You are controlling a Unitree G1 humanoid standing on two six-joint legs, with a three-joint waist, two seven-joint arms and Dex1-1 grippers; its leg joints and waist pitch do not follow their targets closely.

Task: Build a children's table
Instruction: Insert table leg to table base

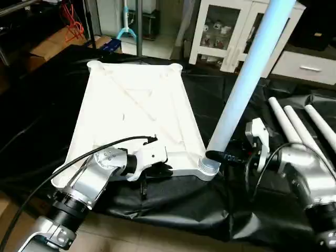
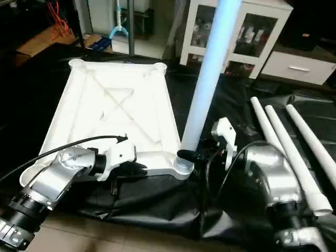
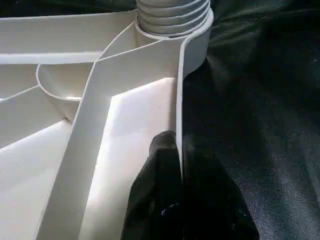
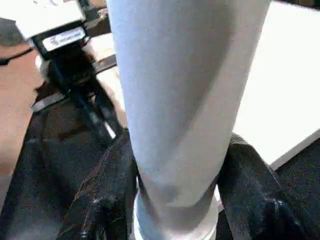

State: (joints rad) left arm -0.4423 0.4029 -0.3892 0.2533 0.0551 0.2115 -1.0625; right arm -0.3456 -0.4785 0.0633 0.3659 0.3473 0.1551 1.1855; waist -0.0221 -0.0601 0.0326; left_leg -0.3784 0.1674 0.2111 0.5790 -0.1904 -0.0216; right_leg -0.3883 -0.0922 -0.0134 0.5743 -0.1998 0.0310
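Observation:
The children's table top (image 1: 136, 105) lies upside down on black cloth, ribs facing up. One white leg (image 1: 247, 84) stands upright in the near right corner socket (image 1: 210, 168), its ribbed base (image 3: 172, 20) seated there. My right gripper (image 1: 218, 156) is shut on this leg just above the socket, a black finger (image 4: 107, 195) on each side of the tube. My left gripper (image 1: 165, 169) is shut on the top's near edge wall, which sits pinched between its black fingers (image 3: 155, 200).
Three spare white legs (image 1: 294, 126) lie side by side on the cloth at the right. A white glass-door cabinet (image 1: 226, 31) stands behind. The black cloth (image 1: 173, 205) hangs over the near edge above the floor. Cardboard boxes (image 1: 52, 42) sit at the far left.

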